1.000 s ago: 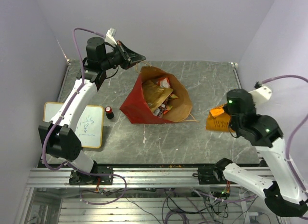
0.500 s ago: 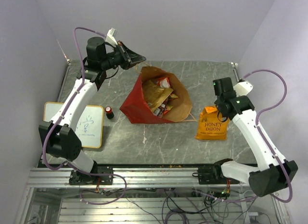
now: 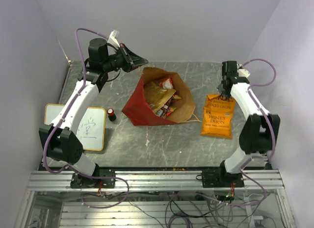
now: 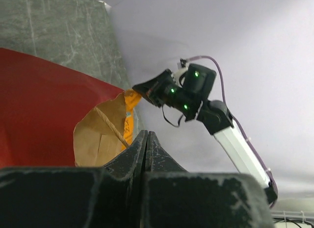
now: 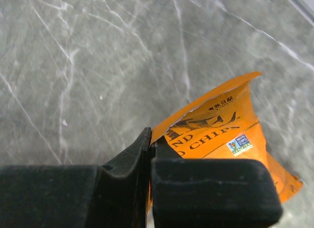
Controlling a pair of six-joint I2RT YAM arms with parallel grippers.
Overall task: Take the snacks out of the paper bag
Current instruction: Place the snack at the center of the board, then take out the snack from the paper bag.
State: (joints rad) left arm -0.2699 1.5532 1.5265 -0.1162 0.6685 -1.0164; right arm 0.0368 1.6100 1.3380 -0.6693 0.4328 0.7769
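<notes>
The red paper bag (image 3: 133, 106) lies in the middle of the table with its brown mouth open, and several snacks (image 3: 162, 96) show inside. My left gripper (image 3: 144, 59) hovers just above the bag's far rim. Its jaws are shut, and in the left wrist view the bag's cord handle (image 4: 111, 126) runs into my left gripper (image 4: 146, 136). To the right of the bag a large orange chip bag (image 3: 218, 119) rests on the table. My right gripper (image 3: 223, 90) is shut on its top edge. In the right wrist view the orange chip bag (image 5: 223, 135) sticks out of my right gripper (image 5: 151, 140).
A yellow-framed whiteboard (image 3: 87, 128) lies at the left edge, with a small red-and-black cylinder (image 3: 112, 114) between it and the bag. Purple walls close in the back and both sides. The metal rail (image 3: 157, 178) runs along the near edge.
My right arm has swung from the near right towards the far right, dragging the orange chip bag with it. The chip bag now lies farther back. My left arm has not moved.
</notes>
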